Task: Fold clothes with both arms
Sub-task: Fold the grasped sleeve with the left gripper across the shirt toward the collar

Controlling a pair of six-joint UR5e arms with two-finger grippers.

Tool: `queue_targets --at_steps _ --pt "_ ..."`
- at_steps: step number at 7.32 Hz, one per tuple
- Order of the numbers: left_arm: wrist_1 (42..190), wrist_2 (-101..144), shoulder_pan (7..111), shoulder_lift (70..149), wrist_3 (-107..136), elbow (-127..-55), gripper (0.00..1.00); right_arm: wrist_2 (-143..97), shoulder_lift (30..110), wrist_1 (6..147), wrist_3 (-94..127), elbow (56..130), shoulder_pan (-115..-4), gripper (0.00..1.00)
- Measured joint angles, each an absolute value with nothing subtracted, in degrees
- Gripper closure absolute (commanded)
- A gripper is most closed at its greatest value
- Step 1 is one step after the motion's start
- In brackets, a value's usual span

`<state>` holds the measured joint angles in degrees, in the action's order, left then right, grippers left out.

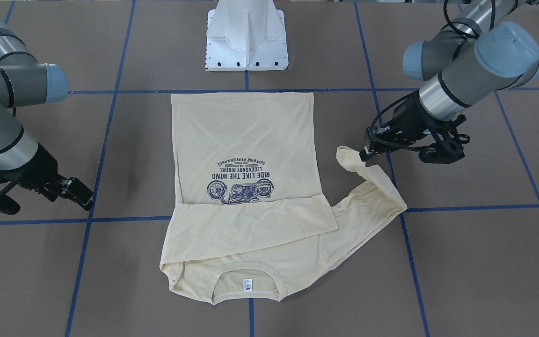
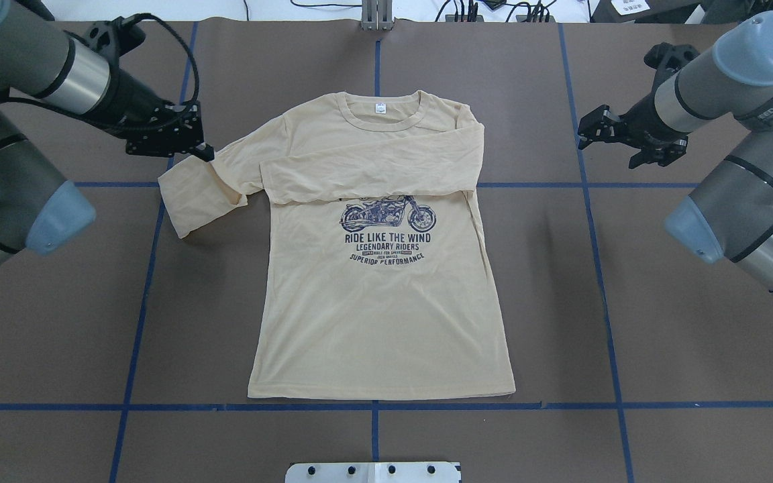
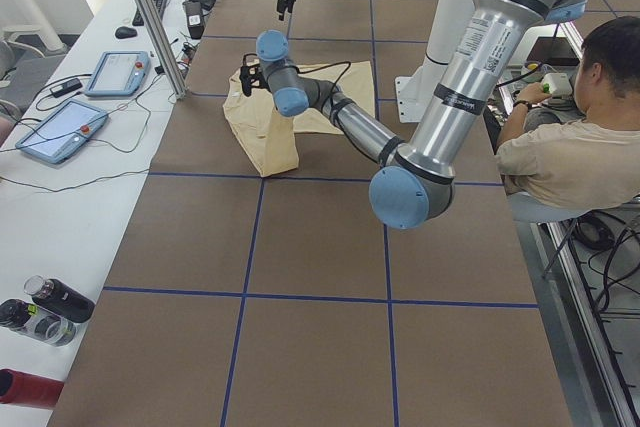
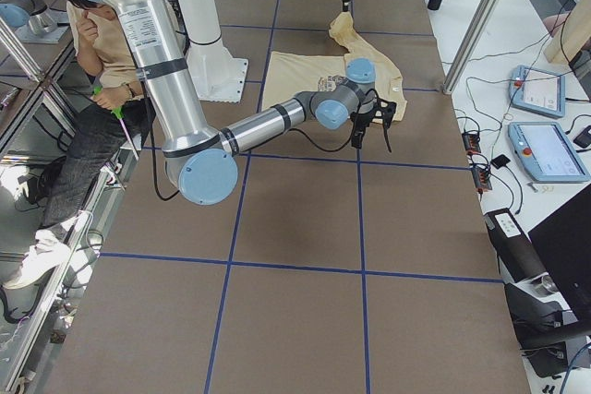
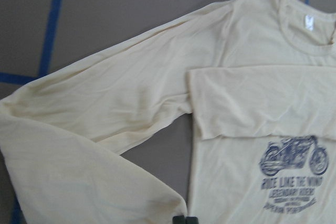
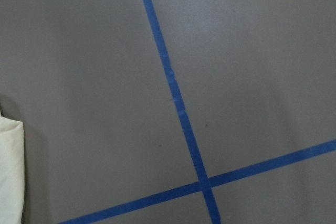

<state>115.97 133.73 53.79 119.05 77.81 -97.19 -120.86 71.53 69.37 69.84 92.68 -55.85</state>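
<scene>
The clothes are one cream long-sleeved T-shirt (image 2: 380,308) lying face up on the brown table, its navy motorcycle print (image 2: 388,216) showing. One sleeve (image 2: 373,168) is folded across the chest. The other sleeve (image 2: 188,201) bends out over the table and rises to my left gripper (image 2: 207,153), which is shut on its cuff (image 1: 346,155). In the left wrist view the sleeve (image 5: 105,129) fills the lower left of the frame. My right gripper (image 2: 606,149) hangs open off the shirt's other side, over bare table, with nothing between its fingers.
The white pedestal base (image 1: 247,42) stands behind the shirt's hem. Blue tape lines (image 2: 138,322) grid the table. A seated person (image 3: 570,147) is beside the robot. A side bench holds touch pendants (image 3: 60,127) and bottles (image 3: 50,307).
</scene>
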Motion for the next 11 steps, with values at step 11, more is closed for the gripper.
queue_targets --at_steps 11 --pt "117.3 111.1 39.6 148.4 87.9 -76.8 1.0 -120.1 73.3 69.2 68.5 92.1 -57.0 0.01"
